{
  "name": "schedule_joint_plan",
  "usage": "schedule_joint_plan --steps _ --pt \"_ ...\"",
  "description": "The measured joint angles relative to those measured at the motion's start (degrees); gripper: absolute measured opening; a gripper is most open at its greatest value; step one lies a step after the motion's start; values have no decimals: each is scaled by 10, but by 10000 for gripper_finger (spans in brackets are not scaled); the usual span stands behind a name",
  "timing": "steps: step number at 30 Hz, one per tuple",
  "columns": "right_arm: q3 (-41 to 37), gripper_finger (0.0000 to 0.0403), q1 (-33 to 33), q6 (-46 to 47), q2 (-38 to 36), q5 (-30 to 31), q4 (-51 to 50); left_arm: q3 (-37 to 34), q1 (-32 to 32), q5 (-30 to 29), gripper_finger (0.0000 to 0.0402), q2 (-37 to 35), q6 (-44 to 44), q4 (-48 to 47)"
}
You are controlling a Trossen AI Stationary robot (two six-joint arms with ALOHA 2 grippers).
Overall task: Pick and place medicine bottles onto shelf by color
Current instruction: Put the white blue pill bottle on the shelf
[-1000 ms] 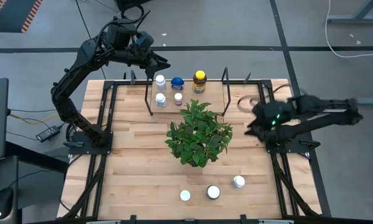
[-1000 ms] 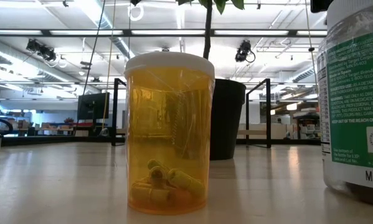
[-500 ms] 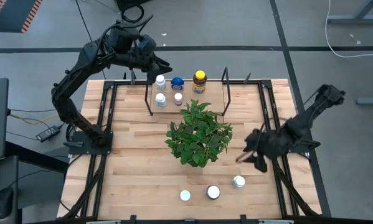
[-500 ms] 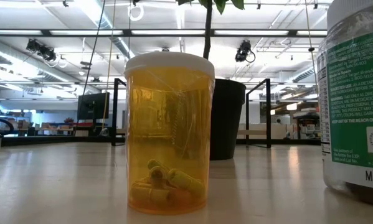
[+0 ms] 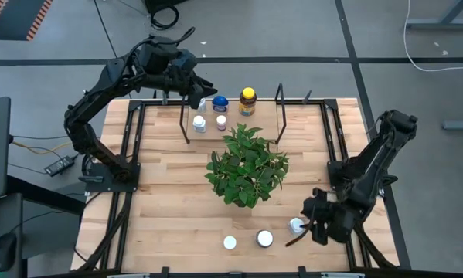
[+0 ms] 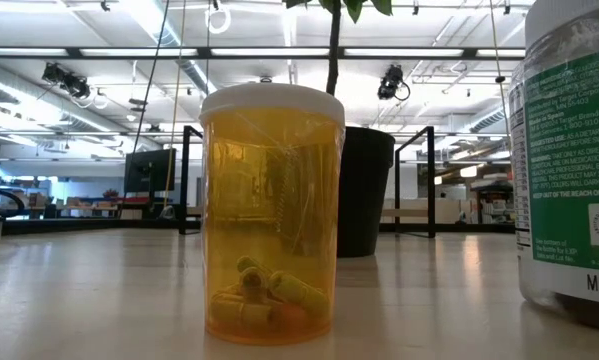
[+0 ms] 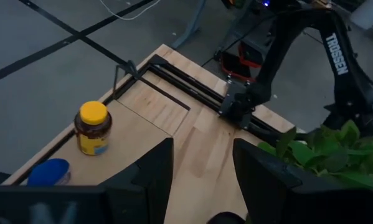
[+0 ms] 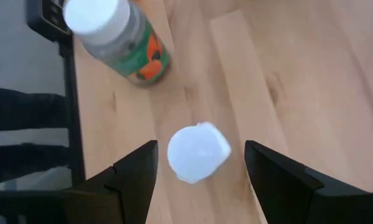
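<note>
The black wire shelf (image 5: pixel 280 116) stands at the table's far edge. On it stand a white bottle (image 5: pixel 199 122), a blue-capped bottle (image 5: pixel 219 101), a small white bottle (image 5: pixel 221 121) and an amber bottle with a yellow cap (image 5: pixel 248 99). My left gripper (image 5: pixel 198 93) hovers open and empty over the shelf's left end. Its wrist view shows the amber bottle (image 7: pixel 93 127) and the blue cap (image 7: pixel 49 171). My right gripper (image 5: pixel 307 225) is open over a white-capped bottle (image 5: pixel 295 225) near the near edge. Its fingers stand on either side of the cap (image 8: pixel 198 152) without touching it.
A leafy potted plant (image 5: pixel 248 164) fills the table's middle. Two more white-capped bottles (image 5: pixel 263 239) (image 5: pixel 229 242) stand by the near edge. One of the bottles there is an amber vial (image 6: pixel 271 215) and another has a green label (image 6: pixel 569 150) (image 8: pixel 121 40).
My right gripper has swung from the table's right side toward the near edge and down, ending over the white-capped bottle. My left gripper has shifted a little toward the right, over the shelf's left end. No bottle has moved.
</note>
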Motion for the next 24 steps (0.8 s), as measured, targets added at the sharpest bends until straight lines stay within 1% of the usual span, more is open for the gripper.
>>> schedule_joint_plan --steps 4,11,20,24 --pt "0 246 4 12 45 0 22 0 -16 -1 172 0 -12 0" --pt "0 248 3 14 80 2 32 0 -43 -16 172 0 -13 -21" --pt "0 297 3 8 86 19 36 0 -68 -24 172 0 -13 -57" --pt "0 307 3 -6 86 19 36 0 -71 -31 172 0 -13 -61"
